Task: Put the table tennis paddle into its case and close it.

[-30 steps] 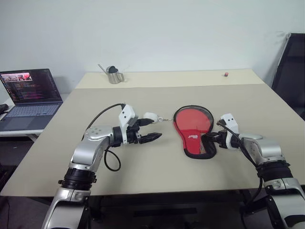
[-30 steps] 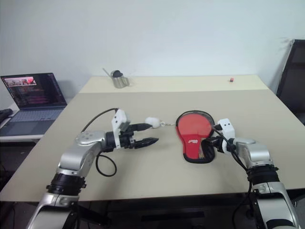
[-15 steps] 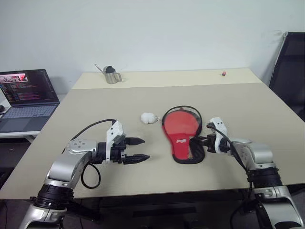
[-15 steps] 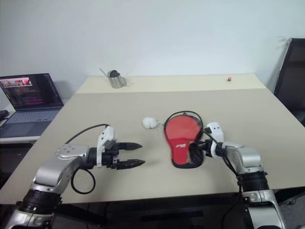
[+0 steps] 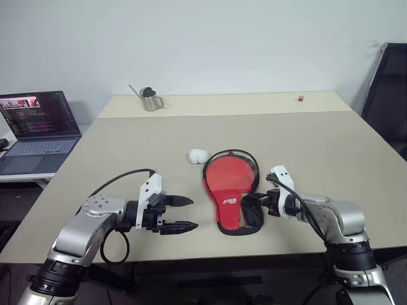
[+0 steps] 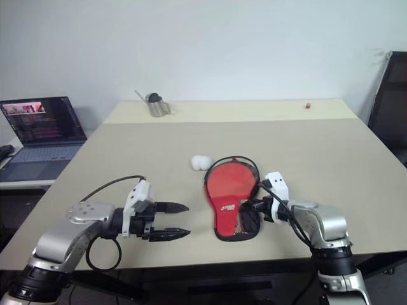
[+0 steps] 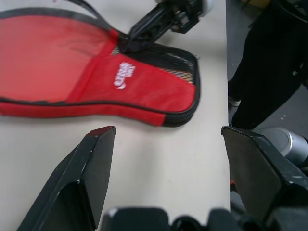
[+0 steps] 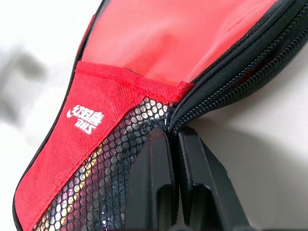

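The case [image 5: 230, 184] lies flat on the table, red side up, its white logo and black mesh pocket toward the near end. The zip along its right edge [image 8: 226, 72] gapes. My right gripper [image 5: 253, 204] is shut on that edge beside the mesh pocket; the left wrist view shows the same pinch [image 7: 127, 43]. My left gripper [image 5: 186, 213] hovers open and empty just left of the case's near end, fingers [image 7: 96, 163] pointing at the case [image 7: 72, 72]. The table tennis paddle is in the case, its red face showing through the clear window.
A white ball [image 5: 198, 155] rests just beyond the case's upper left. At the far edge stand a metal pitcher [image 5: 150, 100] and a small red object [image 5: 299, 98]. A laptop [image 5: 35, 127] sits on a side table to the left, a black chair [image 5: 388, 95] on the right.
My right gripper has dragged the case left and toward the near edge, closer to the white ball. My left gripper has drawn back toward the near edge, still open.
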Controlling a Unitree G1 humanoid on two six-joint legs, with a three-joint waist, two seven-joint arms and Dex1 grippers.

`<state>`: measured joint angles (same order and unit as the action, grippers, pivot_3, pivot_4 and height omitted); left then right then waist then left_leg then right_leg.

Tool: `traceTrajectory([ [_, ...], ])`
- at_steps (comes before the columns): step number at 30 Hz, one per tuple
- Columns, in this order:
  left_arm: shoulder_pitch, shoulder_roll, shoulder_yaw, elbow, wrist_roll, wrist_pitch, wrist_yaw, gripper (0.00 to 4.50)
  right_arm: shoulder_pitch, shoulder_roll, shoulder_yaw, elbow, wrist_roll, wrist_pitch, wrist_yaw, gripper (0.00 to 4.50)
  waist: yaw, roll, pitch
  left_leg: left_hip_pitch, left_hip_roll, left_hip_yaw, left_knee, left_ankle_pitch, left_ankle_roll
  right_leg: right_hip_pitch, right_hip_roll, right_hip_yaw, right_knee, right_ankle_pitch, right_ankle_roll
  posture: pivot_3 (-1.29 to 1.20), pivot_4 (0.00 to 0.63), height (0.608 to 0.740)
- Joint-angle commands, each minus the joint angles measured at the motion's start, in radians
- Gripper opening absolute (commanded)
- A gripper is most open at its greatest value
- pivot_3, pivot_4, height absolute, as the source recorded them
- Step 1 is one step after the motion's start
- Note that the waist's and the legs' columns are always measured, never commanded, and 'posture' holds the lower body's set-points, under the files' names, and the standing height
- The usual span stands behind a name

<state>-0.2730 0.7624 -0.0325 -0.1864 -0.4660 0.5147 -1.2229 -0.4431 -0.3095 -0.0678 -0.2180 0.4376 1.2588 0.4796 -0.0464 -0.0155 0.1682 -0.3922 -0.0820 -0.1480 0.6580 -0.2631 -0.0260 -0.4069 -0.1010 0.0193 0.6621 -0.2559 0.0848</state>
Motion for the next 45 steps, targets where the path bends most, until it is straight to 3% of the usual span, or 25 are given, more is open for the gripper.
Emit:
traceTrajectory([
  [1, 0.01, 0.02, 0.016, -0.04, -0.019, -0.003, -0.006, 3.84, 0.047, 0.01, -0.05, -0.145, 0.052, 0.1, -0.04, 0.02, 0.005, 0.0, 0.0, 0.0, 0.0, 0.0, 0.0, 0.0, 0.0, 0.0, 0.0, 0.0, 0.0, 0.0, 0.0, 0.0, 0.15, 0.74],
  [11, -0.006, 0.012, -0.006, -0.008, -0.006, -0.02, -0.029, 3.84, 0.118, 0.095, -0.113, -0.283, 0.092, 0.241, -0.121, 0.02, 0.013, 0.0, 0.0, 0.0, 0.002, 0.001, 0.0, 0.0, 0.0, 0.0, 0.002, -0.001, 0.0, 0.0, -0.001, 0.0, 0.15, 0.74],
  [27, 0.023, 0.01, 0.003, -0.001, 0.002, -0.051, -0.016, 3.84, 0.187, 0.077, -0.138, -0.318, 0.097, 0.251, -0.148, 0.02, 0.015, 0.0, 0.0, 0.001, 0.004, 0.001, -0.002, 0.0, 0.0, 0.001, 0.004, -0.001, -0.002, 0.001, -0.002, 0.0, 0.15, 0.74],
  [30, 0.027, 0.007, 0.002, 0.0, 0.001, -0.057, -0.011, 3.84, 0.196, 0.059, -0.139, -0.343, 0.101, 0.254, -0.153, 0.73, 0.017, 0.0, 0.0, 0.001, 0.004, 0.001, -0.004, 0.0, 0.0, 0.001, 0.004, -0.001, -0.004, 0.001, -0.002, 0.0, 0.15, 0.74],
  [41, 0.025, -0.004, -0.008, 0.013, 0.003, -0.075, -0.005, 3.84, 0.206, 0.004, -0.156, -0.407, 0.15, 0.286, -0.124, 4.44, 0.017, 0.0, 0.0, 0.006, 0.005, 0.003, -0.012, 0.0, 0.0, 0.002, 0.004, 0.0, -0.004, 0.0, -0.003, 0.0, 0.15, 0.74],
  [45, 0.029, -0.005, -0.01, 0.017, 0.005, -0.082, -0.006, 3.84, 0.198, -0.077, -0.187, -0.416, 0.191, 0.288, -0.068, 4.49, 0.018, 0.0, 0.0, 0.006, 0.005, 0.003, -0.012, 0.0, 0.0, 0.002, 0.004, 0.0, -0.005, 0.0, -0.003, 0.0, 0.15, 0.74],
])
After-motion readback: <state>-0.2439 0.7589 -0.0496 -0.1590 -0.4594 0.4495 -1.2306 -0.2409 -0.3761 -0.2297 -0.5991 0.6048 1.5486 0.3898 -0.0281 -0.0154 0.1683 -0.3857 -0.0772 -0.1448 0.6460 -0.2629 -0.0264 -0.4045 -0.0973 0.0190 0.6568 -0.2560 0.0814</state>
